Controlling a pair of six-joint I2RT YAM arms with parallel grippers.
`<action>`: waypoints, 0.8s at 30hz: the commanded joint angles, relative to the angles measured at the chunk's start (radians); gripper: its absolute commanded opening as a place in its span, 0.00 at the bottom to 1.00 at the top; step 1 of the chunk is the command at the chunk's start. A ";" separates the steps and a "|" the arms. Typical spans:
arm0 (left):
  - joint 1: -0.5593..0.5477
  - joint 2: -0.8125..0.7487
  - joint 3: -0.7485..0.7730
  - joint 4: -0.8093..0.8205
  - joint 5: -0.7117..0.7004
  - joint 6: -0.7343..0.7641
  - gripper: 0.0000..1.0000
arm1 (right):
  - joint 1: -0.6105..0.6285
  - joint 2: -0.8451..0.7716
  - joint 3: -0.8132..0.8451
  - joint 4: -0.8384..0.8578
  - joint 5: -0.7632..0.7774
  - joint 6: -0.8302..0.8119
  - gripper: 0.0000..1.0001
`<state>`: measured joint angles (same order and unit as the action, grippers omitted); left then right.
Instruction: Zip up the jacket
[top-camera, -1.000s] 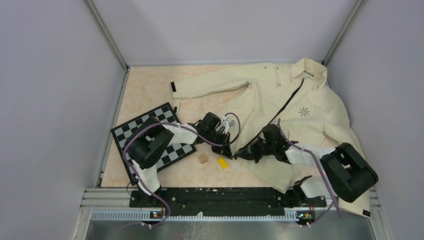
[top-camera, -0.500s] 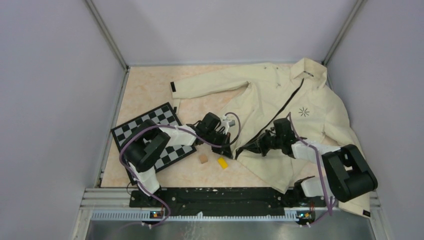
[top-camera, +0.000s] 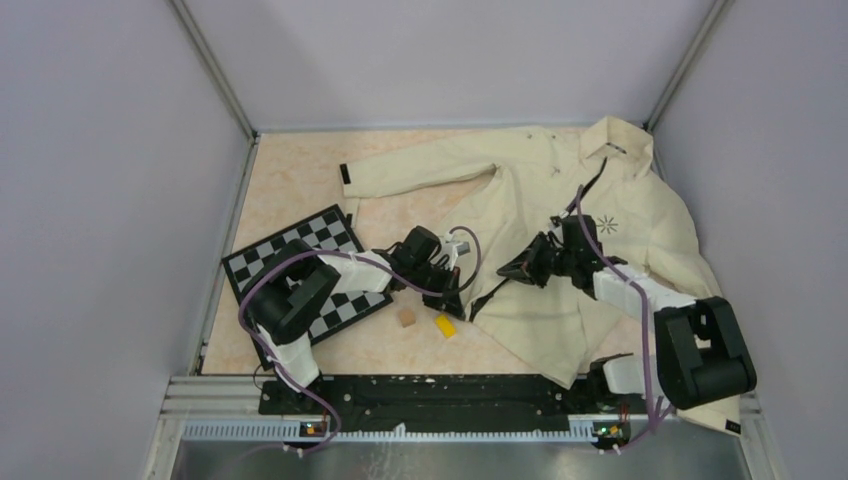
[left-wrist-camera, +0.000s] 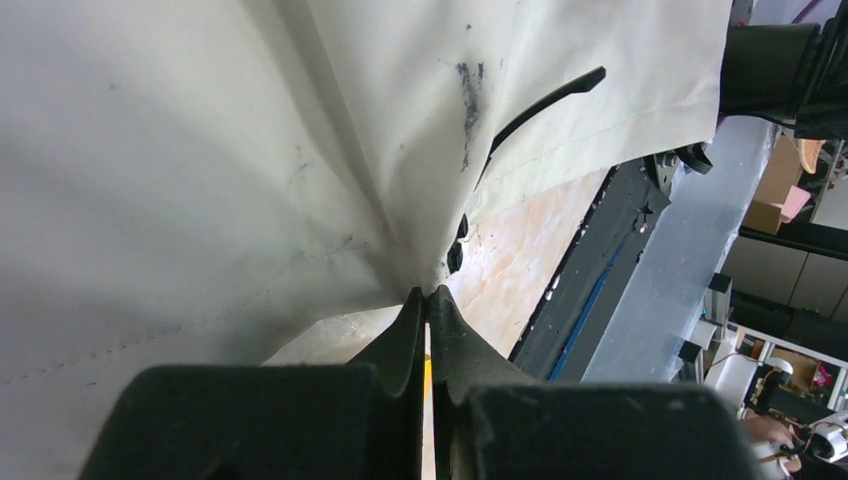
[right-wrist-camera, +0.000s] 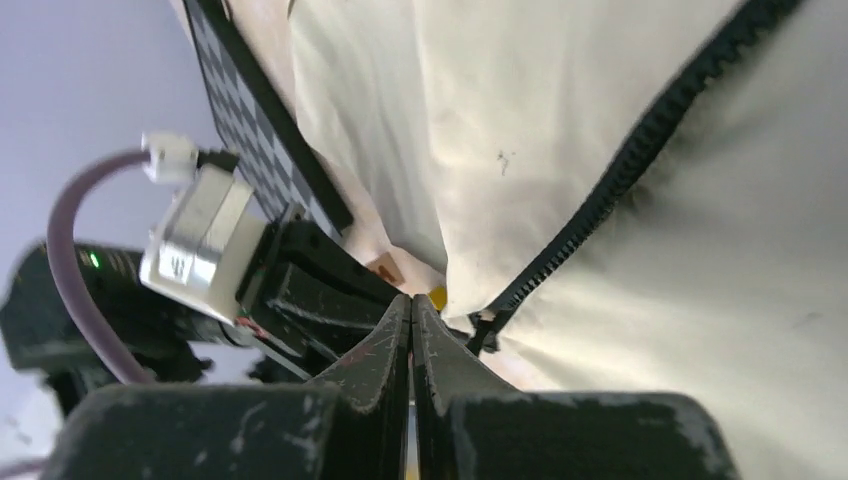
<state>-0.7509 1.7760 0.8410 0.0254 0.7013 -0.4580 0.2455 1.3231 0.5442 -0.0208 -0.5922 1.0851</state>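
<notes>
- Your cream long-sleeved fabric jacket (top-camera: 650, 240) lies spread under the right pincer (right-wrist-camera: 412, 300), collar well beyond it.
- The left pincer (left-wrist-camera: 428, 295) is clamped on the hem, beside the foot of the dark front zipper (right-wrist-camera: 640, 150).
- The right pincer is shut on nothing, above the jacket beside the zipper.
- Whether it is zipped below that pincer, you cannot tell; the run to the collar remains.
- A small yellow block (top-camera: 444, 326) and a small tan block (top-camera: 406, 317) lie beside the left pincer, with a black-and-white checkered board (top-camera: 320, 228) behind it. Nothing blocks the zipper.

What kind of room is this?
Probably a robot lab booth: plain grey walls around a beige tabletop, a black-and-white checkered board, and two black robot arms, one gripping a cream fabric jacket.
</notes>
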 joint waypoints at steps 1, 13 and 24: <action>-0.004 0.000 0.003 -0.021 0.059 0.022 0.00 | -0.006 -0.147 -0.025 0.056 -0.021 -0.381 0.00; -0.001 0.071 0.068 -0.087 0.168 0.050 0.00 | 0.012 -0.515 -0.278 0.249 0.070 -0.546 0.76; -0.001 0.087 0.089 -0.120 0.183 0.074 0.00 | 0.128 -0.191 -0.343 0.557 -0.097 -0.531 0.51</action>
<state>-0.7506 1.8572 0.9024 -0.0582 0.8383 -0.4141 0.3290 1.1091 0.2085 0.3695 -0.6624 0.5827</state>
